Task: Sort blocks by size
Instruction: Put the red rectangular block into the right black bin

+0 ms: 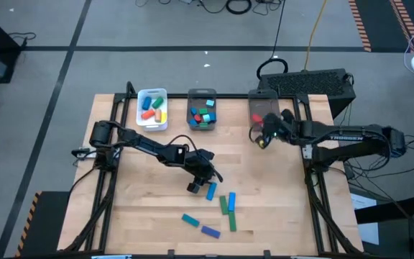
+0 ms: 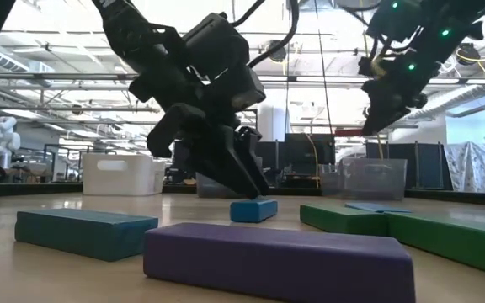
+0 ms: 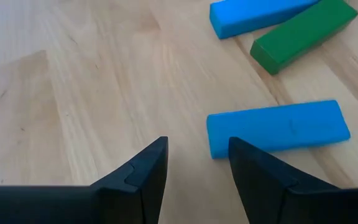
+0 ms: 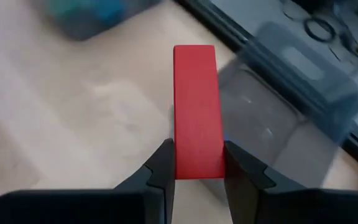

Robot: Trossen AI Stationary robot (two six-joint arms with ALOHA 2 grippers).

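My left gripper [image 1: 201,178] [image 3: 197,162] is open and low over the table, its fingers at one end of a blue block [image 3: 278,127] [image 1: 211,191] lying flat on the wood. More blocks lie near it: a blue one [image 3: 253,15], a green one [image 3: 303,34], a teal one [image 2: 82,231] and a purple one [image 2: 276,257]. My right gripper [image 1: 259,135] [image 4: 197,155] is raised at the far right beside a clear bin [image 1: 263,106], shut on a red block [image 4: 196,106]. My left gripper has one fingertip [image 3: 238,149] over the blue block's end [image 3: 216,134]; whether it touches, I cannot tell. My right gripper pinches the red block's two long sides at its near end [image 4: 197,165] between its two fingers. The fingers slant down and lie along the block, which juts out ahead of them, lifted clear of the table.
At the far edge stand a white tray [image 1: 153,97] with several blocks, a middle bin [image 1: 202,93] with several blocks, and the clear bin [image 4: 291,81]. Two green blocks [image 1: 223,204] [image 1: 232,221] lie toward the near edge. Bare wood spreads to the left.
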